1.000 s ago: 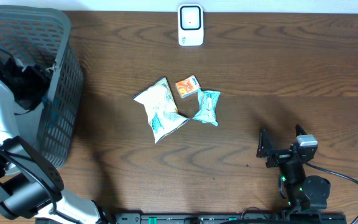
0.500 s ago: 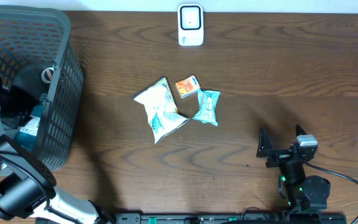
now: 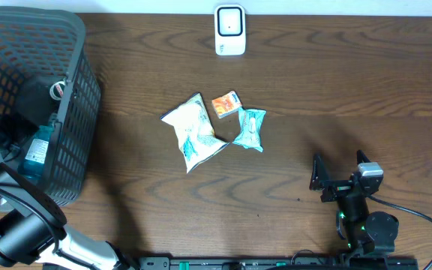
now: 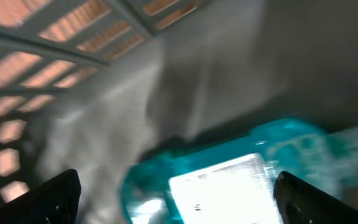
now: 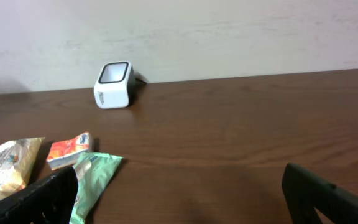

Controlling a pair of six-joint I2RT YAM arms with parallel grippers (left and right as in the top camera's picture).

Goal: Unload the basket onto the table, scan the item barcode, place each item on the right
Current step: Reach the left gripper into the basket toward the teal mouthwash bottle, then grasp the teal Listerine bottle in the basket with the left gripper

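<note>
One teal bottle (image 3: 36,151) in basket (image 3: 77,82), long axis approx front-back; L pincer (image 4: 179,199) wide over it, R pincer (image 5: 185,199) wide.

Overhead looks straight down at the table (image 3: 351,97). Left wrist sits close inside the basket (image 4: 55,37). Right wrist faces the far-edge scanner (image 5: 114,84), shared with overhead.
</note>
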